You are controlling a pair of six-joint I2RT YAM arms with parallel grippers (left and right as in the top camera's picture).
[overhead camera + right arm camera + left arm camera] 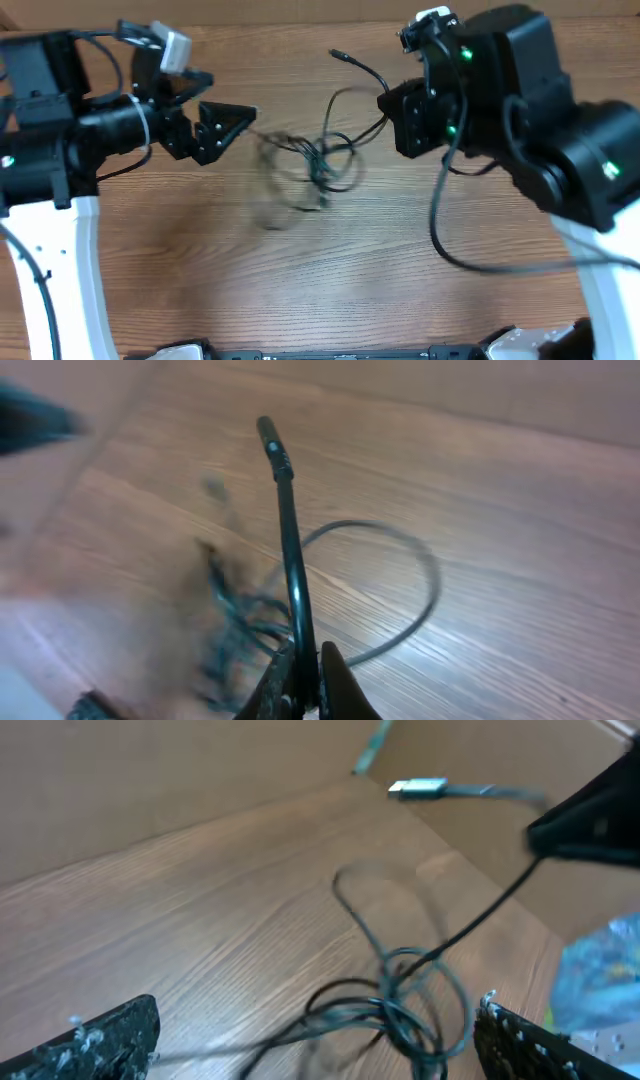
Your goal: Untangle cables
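Wood-grain table (300, 290), thin black cables (322, 160) knotted at its middle between both arms, loops motion-blurred and hard to trace, left gripper (320, 1005) jaws spread wide near the knot, right gripper (303, 685) pinching one of the cables, plug tip (268, 432) free beyond its fingers

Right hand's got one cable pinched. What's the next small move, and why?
Probably ease the open left hand forward onto the knot ahead of it; pinning that should let the right hand draw its pinched cable out.
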